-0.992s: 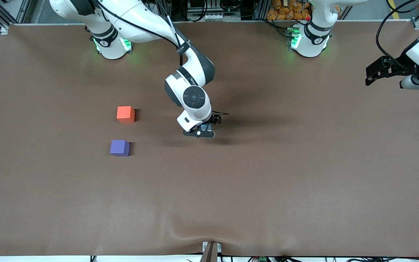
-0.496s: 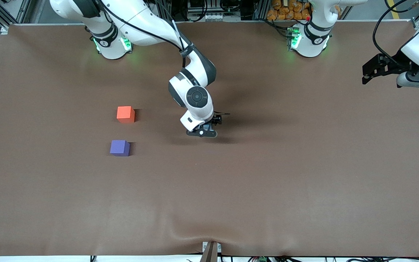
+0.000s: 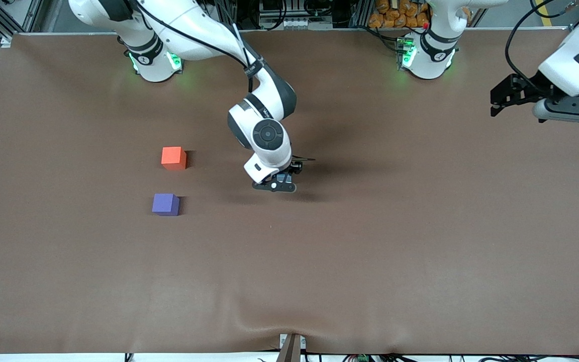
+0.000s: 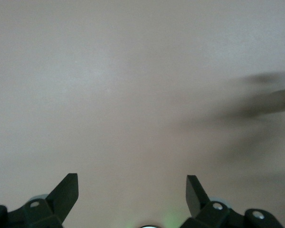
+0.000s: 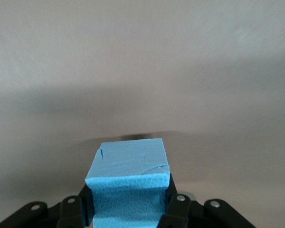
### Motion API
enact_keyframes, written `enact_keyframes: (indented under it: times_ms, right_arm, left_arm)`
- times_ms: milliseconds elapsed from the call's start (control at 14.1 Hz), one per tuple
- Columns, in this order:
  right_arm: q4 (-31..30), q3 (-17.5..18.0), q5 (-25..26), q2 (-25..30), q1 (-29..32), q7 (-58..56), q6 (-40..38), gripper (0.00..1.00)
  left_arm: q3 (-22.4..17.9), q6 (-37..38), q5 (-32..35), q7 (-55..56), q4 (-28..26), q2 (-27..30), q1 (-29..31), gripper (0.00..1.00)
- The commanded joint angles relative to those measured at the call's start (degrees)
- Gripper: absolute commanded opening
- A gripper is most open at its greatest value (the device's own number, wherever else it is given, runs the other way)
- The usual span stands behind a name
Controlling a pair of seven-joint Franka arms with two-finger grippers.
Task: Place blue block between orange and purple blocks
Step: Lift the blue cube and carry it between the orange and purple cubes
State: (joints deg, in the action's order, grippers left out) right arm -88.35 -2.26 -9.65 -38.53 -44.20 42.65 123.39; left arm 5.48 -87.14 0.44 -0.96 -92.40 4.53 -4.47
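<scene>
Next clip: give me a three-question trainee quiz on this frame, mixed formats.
1. True or false: the right gripper is shut on the blue block.
2. Which lies nearer the front camera: (a) orange block (b) purple block?
3. Fill in: the left gripper, waiting over the left arm's end of the table, is ___.

Key: 1 true; 2 b; 3 open.
</scene>
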Motion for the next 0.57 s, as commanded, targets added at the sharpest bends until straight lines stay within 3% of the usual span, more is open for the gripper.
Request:
enact_keyframes:
  times_ms: [0,283,496]
  right_arm:
    - [-0.9,0.7,0.9,6.2,5.5,-6.2,-6.7,0.00]
    - [-1.6,0.2,3.0,13.6,11.1,-10.7,-16.0,0.00]
    - [-1.7,0.1,5.4,15.3,14.0,-10.3,-19.1,0.00]
  left_arm:
    - [2.0,-0.3,0.8,0.3,-0.1,0.6,0.1,1.00]
    - [2.0,-1.3,0.8,0.3,0.0,0.0,0.2,1.00]
    - [1.6,-1.3,0.9,0.3,0.0,-0.2,0.8,1.00]
